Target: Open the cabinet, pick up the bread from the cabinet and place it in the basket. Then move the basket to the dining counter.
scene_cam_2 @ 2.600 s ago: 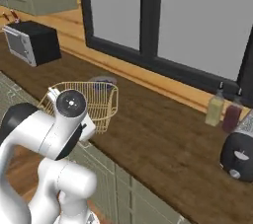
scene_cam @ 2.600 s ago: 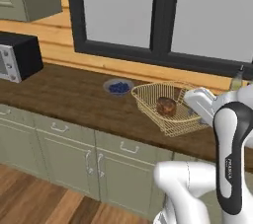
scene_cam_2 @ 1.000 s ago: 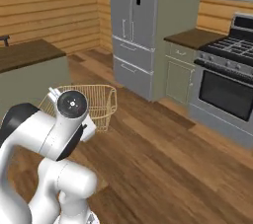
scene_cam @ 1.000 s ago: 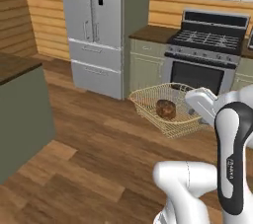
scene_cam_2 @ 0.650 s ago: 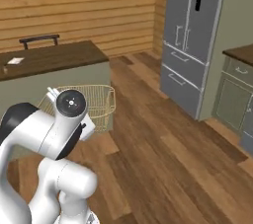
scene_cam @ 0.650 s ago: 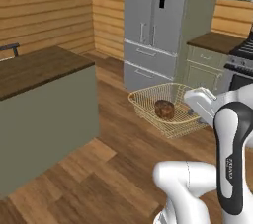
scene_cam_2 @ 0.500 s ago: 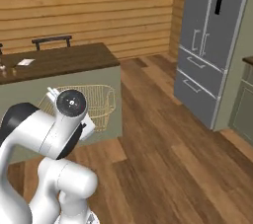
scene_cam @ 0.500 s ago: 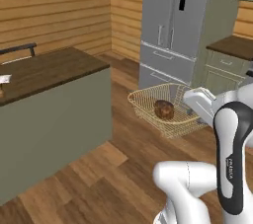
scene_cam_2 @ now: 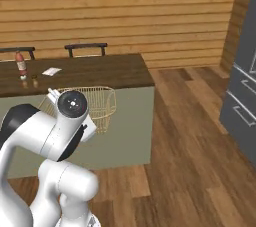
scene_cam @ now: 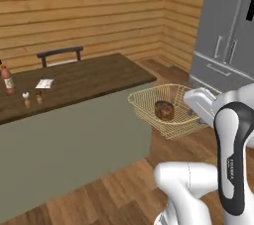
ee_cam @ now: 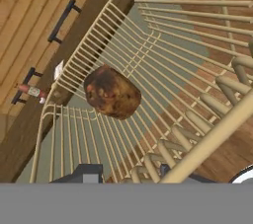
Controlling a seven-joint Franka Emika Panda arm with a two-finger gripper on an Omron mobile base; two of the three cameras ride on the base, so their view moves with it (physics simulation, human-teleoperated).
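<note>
You have the basket held up in the air off the floor, just beside the near corner of the dining bench and not resting on it. The bread sits inside the basket on its mesh bottom, near the middle. Your hand is at the basket's near rim, with 2 dark fingertips on either side of the wire edge, closed onto it. On the bench top you can see a bottle, 2 small shakers and a paper slip. A dark chair stands behind the bench against the plank wall, and a grey fridge stands at the right.
</note>
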